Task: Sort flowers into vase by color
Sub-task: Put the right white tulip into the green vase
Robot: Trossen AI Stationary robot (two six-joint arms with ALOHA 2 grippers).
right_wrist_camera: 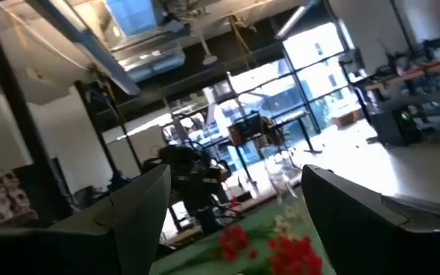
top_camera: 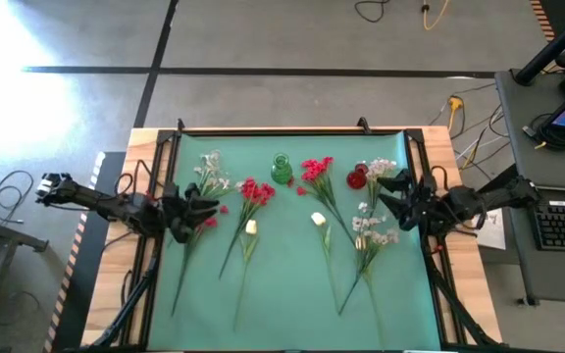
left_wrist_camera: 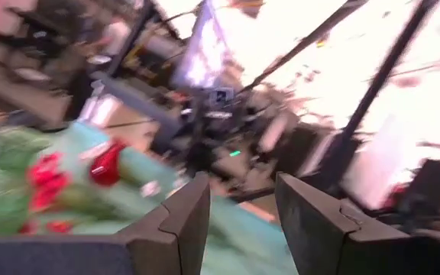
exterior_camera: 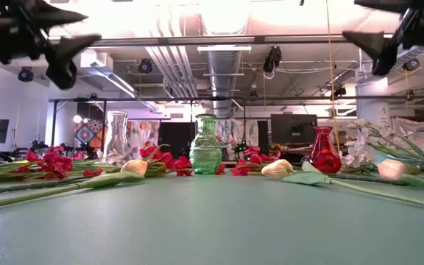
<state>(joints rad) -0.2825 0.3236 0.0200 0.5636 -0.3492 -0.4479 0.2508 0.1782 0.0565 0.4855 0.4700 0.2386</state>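
High view: the left gripper (top_camera: 207, 208) hovers released over a red flower (top_camera: 208, 224) lying on the counter (top_camera: 292, 284). The right gripper (top_camera: 390, 191) hovers released beside white sprays (top_camera: 381, 168), just past the red vase (top_camera: 357, 177). The green vase (top_camera: 282, 170) stands between both jaws.

Low view: both jaws hang above the flowers.

Left wrist view: jaws parted, empty; red blooms (left_wrist_camera: 46, 177) lie beyond.

Right wrist view: jaws wide, empty.
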